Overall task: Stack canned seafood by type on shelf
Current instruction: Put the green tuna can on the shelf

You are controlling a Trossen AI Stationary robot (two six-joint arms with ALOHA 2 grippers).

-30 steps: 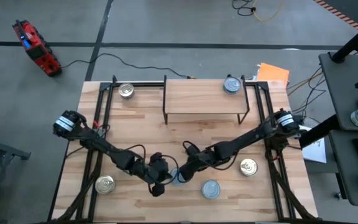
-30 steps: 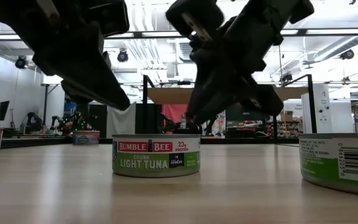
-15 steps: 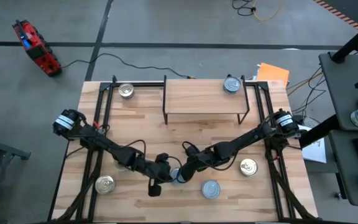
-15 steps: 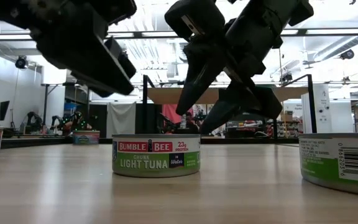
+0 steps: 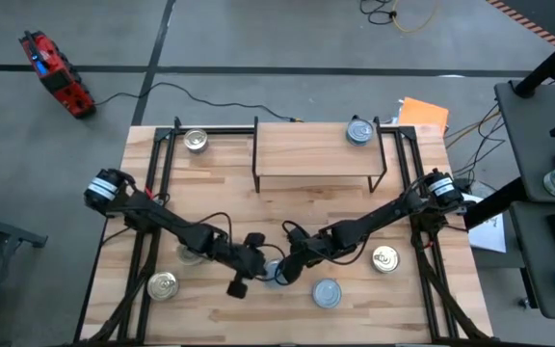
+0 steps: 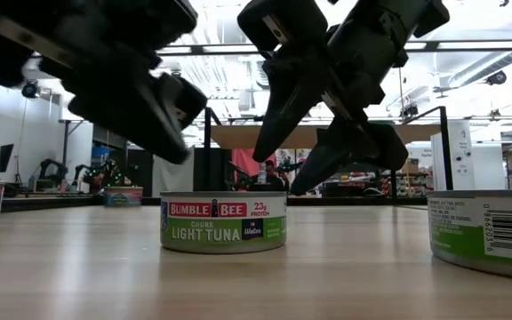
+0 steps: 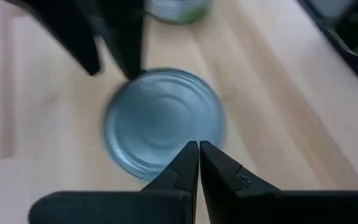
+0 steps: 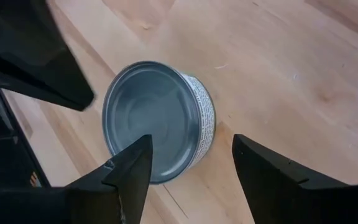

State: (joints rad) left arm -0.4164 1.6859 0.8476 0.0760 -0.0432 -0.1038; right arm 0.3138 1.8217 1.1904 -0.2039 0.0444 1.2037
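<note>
Right claw (image 8: 188, 165) has just spread its fingers wide over the blue-top tuna tin (image 8: 157, 118), which sits on the counter (image 5: 210, 183) mid-front, nothing gripped yet. Left claw (image 7: 197, 158) is pinched shut and empty just beside it, backing off; shelf (image 5: 316, 152) at the far edge has just one blue-top can at its right end, so prob a pickup is next.

Both dark six-joint arms reach inward to the lower centre of the high view. The left gripper (image 5: 240, 285) is closed; the right gripper (image 5: 277, 274) is spread, tips apart.
</note>
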